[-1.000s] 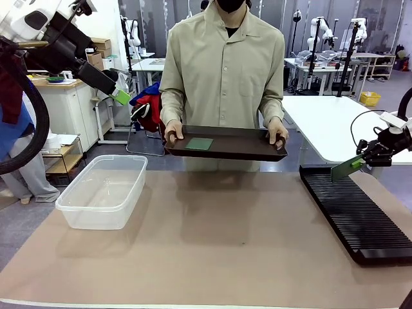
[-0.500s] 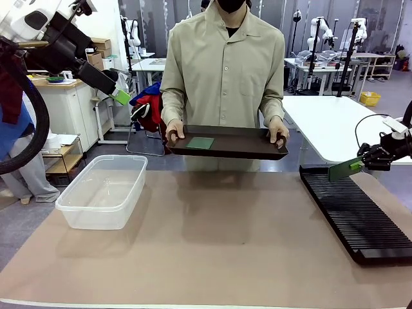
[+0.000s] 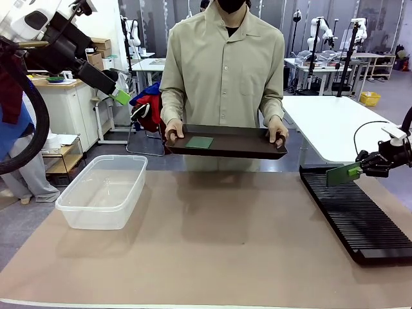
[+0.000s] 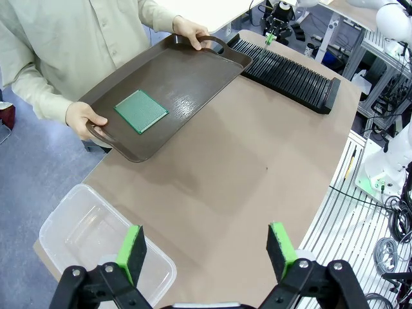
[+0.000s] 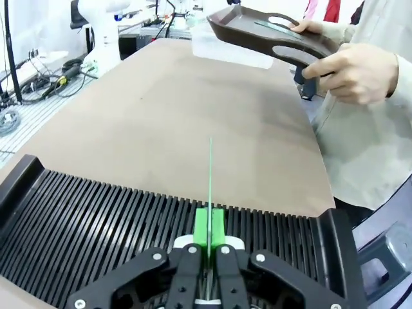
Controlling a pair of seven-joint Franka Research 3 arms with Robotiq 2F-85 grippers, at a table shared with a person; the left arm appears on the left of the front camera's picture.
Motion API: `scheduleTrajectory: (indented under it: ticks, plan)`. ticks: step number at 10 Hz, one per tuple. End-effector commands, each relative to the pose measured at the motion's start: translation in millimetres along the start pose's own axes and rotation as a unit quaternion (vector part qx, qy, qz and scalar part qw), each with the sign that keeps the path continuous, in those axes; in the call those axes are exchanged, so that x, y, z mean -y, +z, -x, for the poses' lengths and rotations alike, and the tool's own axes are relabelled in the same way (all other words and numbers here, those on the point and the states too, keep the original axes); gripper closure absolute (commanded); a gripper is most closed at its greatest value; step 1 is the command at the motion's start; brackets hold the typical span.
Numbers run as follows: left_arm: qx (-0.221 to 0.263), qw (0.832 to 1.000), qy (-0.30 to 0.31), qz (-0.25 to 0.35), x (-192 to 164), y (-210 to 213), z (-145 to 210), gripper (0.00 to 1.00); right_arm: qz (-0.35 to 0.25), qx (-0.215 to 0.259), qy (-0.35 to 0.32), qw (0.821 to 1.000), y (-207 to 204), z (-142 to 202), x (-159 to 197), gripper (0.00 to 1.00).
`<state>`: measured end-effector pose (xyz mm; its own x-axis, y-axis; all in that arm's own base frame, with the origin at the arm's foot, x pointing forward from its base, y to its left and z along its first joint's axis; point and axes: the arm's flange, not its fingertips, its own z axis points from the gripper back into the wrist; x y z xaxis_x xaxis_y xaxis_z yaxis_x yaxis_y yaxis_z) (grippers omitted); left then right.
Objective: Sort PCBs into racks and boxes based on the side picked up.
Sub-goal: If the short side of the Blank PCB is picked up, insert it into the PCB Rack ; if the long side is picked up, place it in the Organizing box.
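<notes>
One green PCB [image 3: 338, 175] is held by its edge in my shut right gripper [image 3: 358, 170], a little above the far end of the black slotted rack [image 3: 360, 219]. In the right wrist view this PCB [image 5: 210, 180] stands edge-on over the rack's slots [image 5: 96, 225], gripped by my right gripper [image 5: 209, 226]. A second PCB [image 3: 199, 143] lies on the dark brown tray [image 3: 244, 149] that the person holds by both handles. My left gripper [image 3: 120, 96] hangs open, high at the left, above the clear box [image 3: 103, 193]. The left wrist view shows its spread fingers [image 4: 132, 252], the PCB [image 4: 141, 111] on the tray [image 4: 193, 64] and the box [image 4: 84, 232].
The person stands at the table's far edge, hands [image 3: 278, 134] on the tray handles. One hand [image 5: 351, 71] is close to my right gripper's side. Brown table surface [image 3: 225, 232] lies open between box and rack. A white table [image 3: 328, 125] stands behind the rack.
My right gripper has sunk slightly and shifted a little left with the PCB, which now lies flatter over the rack's far end. Left arm and tray have stayed put.
</notes>
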<state>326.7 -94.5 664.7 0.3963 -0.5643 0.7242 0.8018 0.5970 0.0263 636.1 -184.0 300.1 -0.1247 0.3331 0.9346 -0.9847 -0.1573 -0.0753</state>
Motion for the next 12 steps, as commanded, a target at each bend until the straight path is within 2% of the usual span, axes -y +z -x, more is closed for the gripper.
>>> scheduleTrajectory:
  ticks: [1, 12]
  plan:
    - [0.002, 1.000, 0.000, 0.005, -1.0, -0.3, 1.1, 0.00, -0.004, -0.008, 0.018, 1.000, 1.9, -3.7, 3.9, 0.98]
    - [0.002, 1.000, 0.000, 0.005, -1.0, -0.3, 1.1, 0.00, -0.004, -0.008, 0.018, 1.000, 1.9, -3.7, 3.9, 0.98]
